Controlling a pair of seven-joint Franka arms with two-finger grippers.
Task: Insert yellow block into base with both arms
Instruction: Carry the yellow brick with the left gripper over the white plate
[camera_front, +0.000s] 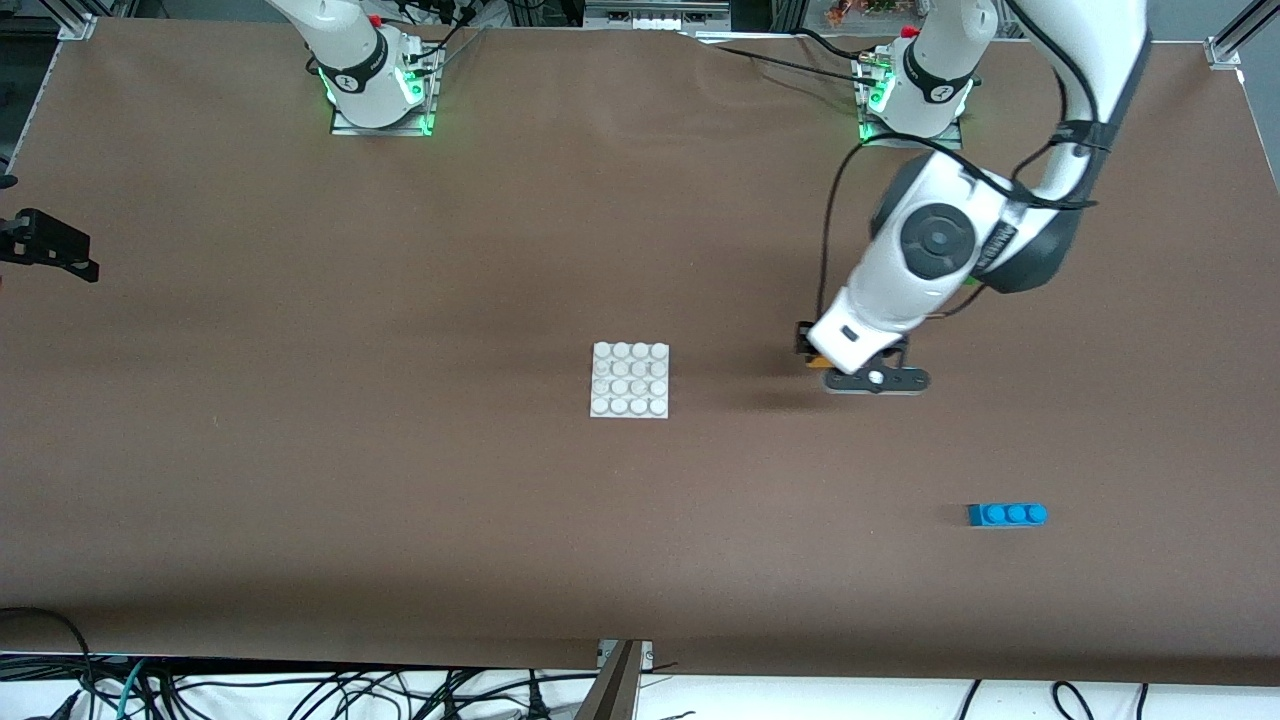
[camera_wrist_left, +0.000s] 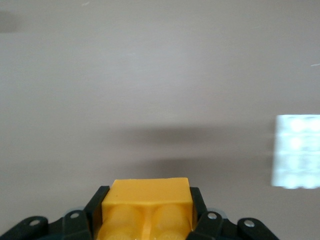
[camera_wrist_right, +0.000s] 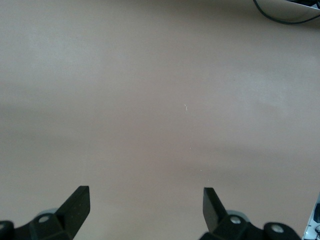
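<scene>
Between my left gripper's (camera_wrist_left: 147, 220) two black fingers (camera_wrist_left: 95, 207) sits the yellow block (camera_wrist_left: 147, 210), pinched tight from both sides, its two round studs facing my wrist camera and its flat end pointing out over the brown table (camera_front: 400, 480). From the front camera only a sliver of the block's orange-yellow shows under my left wrist, which is held well above the table, toward my left arm's end of the table; the block does not touch the cloth.

Just inward from that grip, the base (camera_front: 630, 380) lies flat on the table, a white square plate with its four-by-four grid of studs up. It is apart from the block, toward the middle of the table; in my left wrist view it shows as a pale blurred patch at the edge.

Nearer to the front camera than my left gripper, and well apart from the base, a blue three-stud brick (camera_front: 1008, 515) lies on the table.

My right gripper (camera_wrist_right: 145, 205) hangs over bare table with its fingers spread wide and nothing between them. That arm waits; in the front view only its base near the table's top edge and its black fingers at the far left edge show
</scene>
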